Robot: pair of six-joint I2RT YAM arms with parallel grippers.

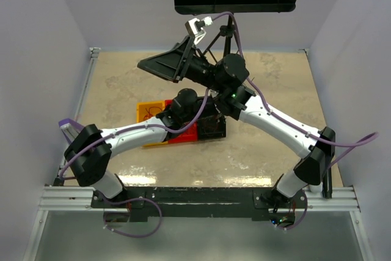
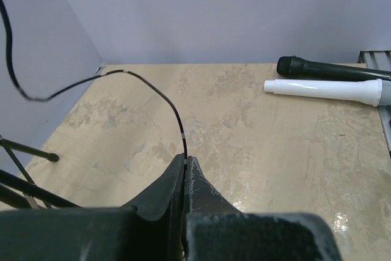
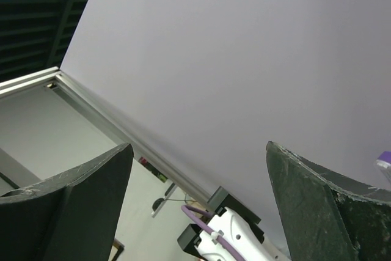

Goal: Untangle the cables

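Black, hair-thin flexible cable [image 2: 181, 131]: one strand, pinched at the very tips of the left pincer [image 2: 185, 158], whose jaws are pressed together on it with no gap showing. From the grip the strand rises toward 12 o'clock and bows over to 10 o'clock above the beige marbled worktop [image 2: 256, 139]. It then sags and climbs out of the left wrist view near its 10 o'clock corner; the far end is not shown. Rest of the tangle: not made out. In the top view both arms cover the middle of the worktop, where an orange open bin and a red open bin [image 1: 183, 136] show beneath them. Right pincer [image 3: 198, 146]: jaws spread wide, nothing between them, aimed up at the pale lilac wall. Also listed: dark tripod legs [image 2: 24, 151] at 9 o'clock of the left pincer; white tube [image 2: 324, 90] and black tube [image 2: 330, 68] side by side at 2 o'clock. Hazards, as judged: the strand is held only at the fingertips, so a brisk pull could slide it free. With the right pincer away from the work, nothing anchors the tangle, and pulling may drag the whole bundle or cinch a knot tighter. The slack loop could also snag on the tripod legs.
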